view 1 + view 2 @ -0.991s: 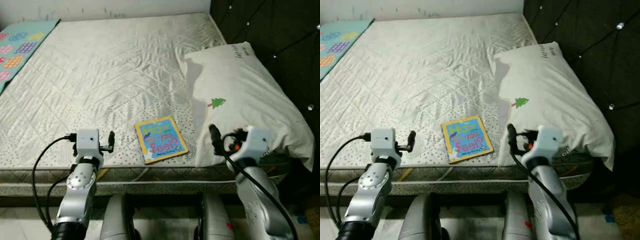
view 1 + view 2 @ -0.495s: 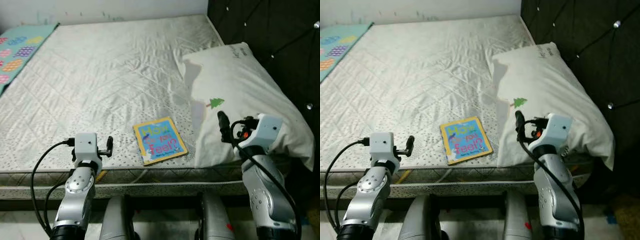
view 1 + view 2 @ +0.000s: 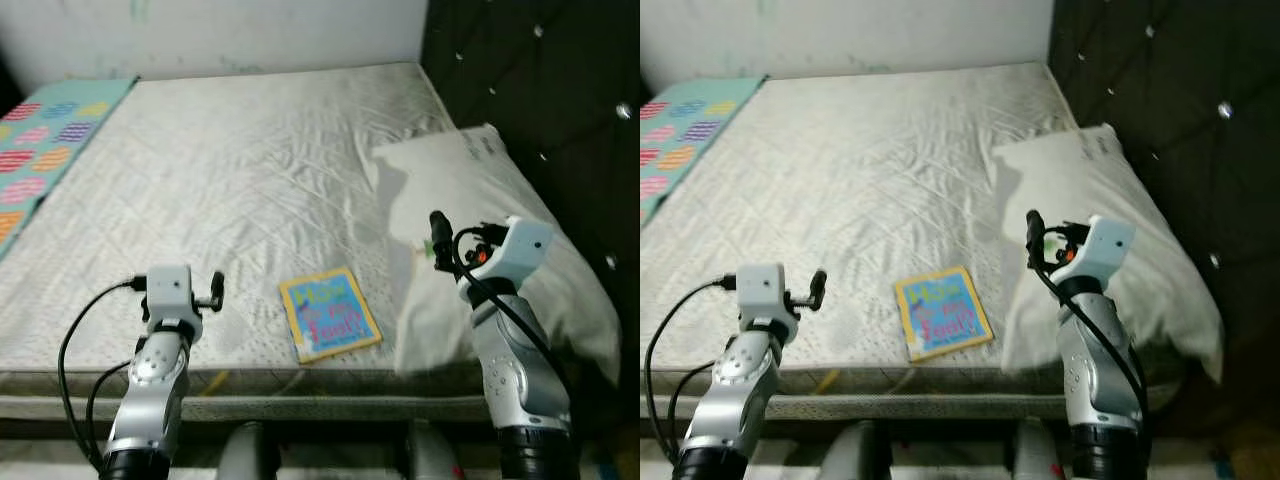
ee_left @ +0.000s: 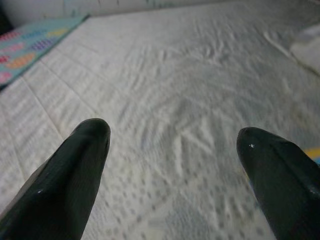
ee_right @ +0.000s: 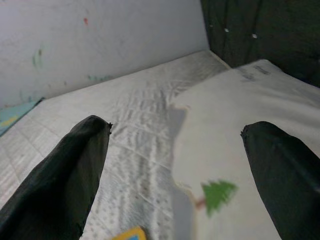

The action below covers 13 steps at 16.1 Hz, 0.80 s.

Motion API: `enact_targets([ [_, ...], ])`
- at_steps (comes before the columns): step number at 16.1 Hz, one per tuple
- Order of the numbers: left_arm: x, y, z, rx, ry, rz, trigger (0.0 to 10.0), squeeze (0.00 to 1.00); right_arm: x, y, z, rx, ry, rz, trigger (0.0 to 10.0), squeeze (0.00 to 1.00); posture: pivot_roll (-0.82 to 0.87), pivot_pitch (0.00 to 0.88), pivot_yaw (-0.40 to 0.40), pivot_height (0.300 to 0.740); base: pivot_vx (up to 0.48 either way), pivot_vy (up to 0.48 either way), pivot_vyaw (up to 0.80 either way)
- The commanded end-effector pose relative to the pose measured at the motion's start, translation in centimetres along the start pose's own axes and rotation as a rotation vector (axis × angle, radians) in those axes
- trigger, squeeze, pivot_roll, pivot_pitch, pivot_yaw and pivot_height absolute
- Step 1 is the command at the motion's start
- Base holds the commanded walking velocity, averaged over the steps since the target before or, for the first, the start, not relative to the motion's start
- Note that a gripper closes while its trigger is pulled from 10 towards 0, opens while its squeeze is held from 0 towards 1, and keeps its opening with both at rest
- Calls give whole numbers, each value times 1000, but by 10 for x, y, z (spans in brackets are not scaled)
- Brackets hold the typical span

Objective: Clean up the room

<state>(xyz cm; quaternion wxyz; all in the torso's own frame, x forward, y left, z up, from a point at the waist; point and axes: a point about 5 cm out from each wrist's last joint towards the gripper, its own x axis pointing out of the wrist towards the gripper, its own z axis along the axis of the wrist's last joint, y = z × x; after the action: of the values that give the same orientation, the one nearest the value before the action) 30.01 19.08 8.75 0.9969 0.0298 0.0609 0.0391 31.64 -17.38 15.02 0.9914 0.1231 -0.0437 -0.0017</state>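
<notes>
Book (image 3: 330, 315): one lay flat near the bed's (image 3: 230, 170) front edge, just beside one white pillow (image 3: 500, 250); its title was blurred; left end effector (image 3: 215, 290) and right end effector (image 3: 436, 232) both hovered with fingers apart, holding nothing; a patterned mat (image 3: 45, 150) was cut off

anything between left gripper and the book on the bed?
Nothing: bare quilted mattress between the left gripper and the book, seen in the left eye view. The pillow lies on the book's far side, by the right gripper.
</notes>
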Motion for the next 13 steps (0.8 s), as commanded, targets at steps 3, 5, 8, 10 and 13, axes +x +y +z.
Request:
enact_targets([
  [3, 4, 5, 2, 23, -1, -27, 10000, 0, 9, 4, 2, 0, -21, 11, 10000, 0, -51, 0, 97, 713, 0, 0, 0],
  [5, 5, 5, 6, 69, 0, -86, 10000, 0, 10, 2, -1, -18, -20, 12, 10000, 0, -49, 0, 94, 732, 0, 0, 0],
  [8, 5, 2, 7, 46, -19, -82, 10000, 0, 10, 3, -9, -35, -10, 16, 10000, 0, -51, 0, 90, 740, 0, 0, 0],
  [10, 3, -4, 5, 24, -25, -64, 10000, 0, 10, 4, -11, -37, -11, 16, 10000, 0, -57, 0, 86, 740, 0, 0, 0],
  [13, -9, -15, 0, 28, -51, -85, 10000, 0, 2, -2, -15, -70, 5, -11, 10000, 0, -76, 0, 87, 740, 0, 0, 0],
])
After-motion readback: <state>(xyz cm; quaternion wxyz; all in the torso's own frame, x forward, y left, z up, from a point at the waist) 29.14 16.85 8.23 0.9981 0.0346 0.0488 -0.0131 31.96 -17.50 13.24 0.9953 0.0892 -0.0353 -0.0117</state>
